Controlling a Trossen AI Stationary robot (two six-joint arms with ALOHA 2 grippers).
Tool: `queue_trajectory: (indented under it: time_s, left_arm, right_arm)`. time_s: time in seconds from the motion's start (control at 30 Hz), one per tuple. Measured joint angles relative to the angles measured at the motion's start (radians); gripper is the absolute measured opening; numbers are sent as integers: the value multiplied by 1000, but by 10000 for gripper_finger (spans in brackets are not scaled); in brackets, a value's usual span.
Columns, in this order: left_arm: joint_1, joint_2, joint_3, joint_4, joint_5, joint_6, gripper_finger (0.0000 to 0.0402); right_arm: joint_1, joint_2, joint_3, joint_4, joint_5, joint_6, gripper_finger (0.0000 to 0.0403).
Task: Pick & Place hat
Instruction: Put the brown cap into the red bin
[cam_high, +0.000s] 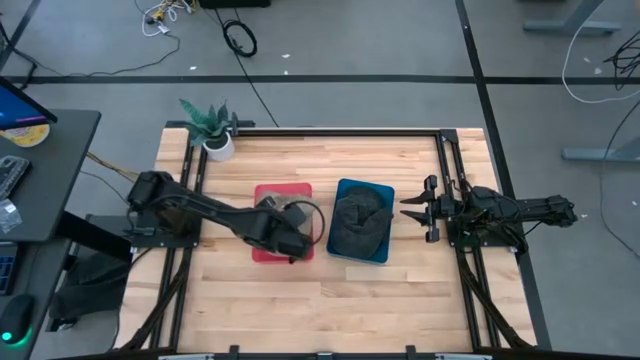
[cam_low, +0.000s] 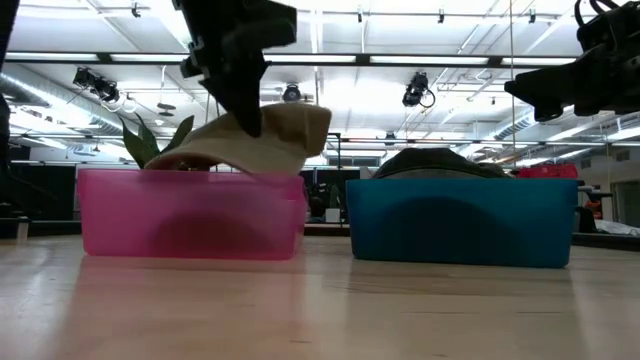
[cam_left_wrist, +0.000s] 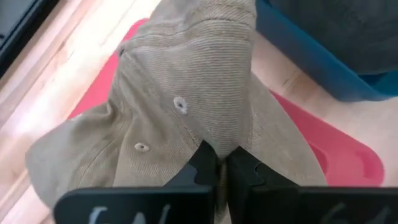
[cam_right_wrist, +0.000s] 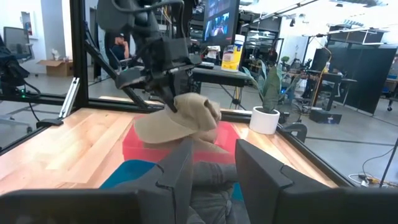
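Observation:
A tan hat (cam_left_wrist: 186, 93) hangs over the pink bin (cam_low: 180, 215), with my left gripper (cam_low: 250, 120) shut on its crown. In the low view the hat's lower edge (cam_low: 240, 172) is about level with the bin's rim; whether they touch I cannot tell. A dark hat (cam_high: 358, 220) lies in the blue bin (cam_low: 460, 225) to the right of the pink one. At the table's right edge my right gripper (cam_high: 418, 208) waits open, holding nothing. My left gripper pinches a fold of the tan hat's crown cloth (cam_left_wrist: 219, 144) between its two fingers, close to two small eyelets. The fingers slant down from above. The hat hangs below them, its brim (cam_right_wrist: 155, 130) tilted lower toward one side, over the pink bin.
A potted plant (cam_high: 215, 135) stands at the table's far left corner. Dark frame rails (cam_high: 445, 170) run along the table's left, right and far sides. Bare wood (cam_high: 330, 300) lies in front of both bins.

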Motion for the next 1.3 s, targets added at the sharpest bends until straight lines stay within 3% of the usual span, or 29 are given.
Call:
queue_trajectory:
  time_s: [0.2,0.37,0.77,0.97,1.3]
  left_arm:
    - [-7,30,-6,5,33,-49,10]
    - [-13,37,-82,30,44,-97,11]
    - [35,25,-346,337,135,-78,19]
    - [45,23,-340,330,154,-25,41]
    - [47,25,-201,212,193,64,114]
  right_arm:
    - [0,0,0,0,0,0,123]
    - [0,0,0,0,0,0,123]
    - [0,0,0,6,0,0,123]
    - [0,0,0,6,0,0,123]
    - [0,0,0,7,0,0,123]
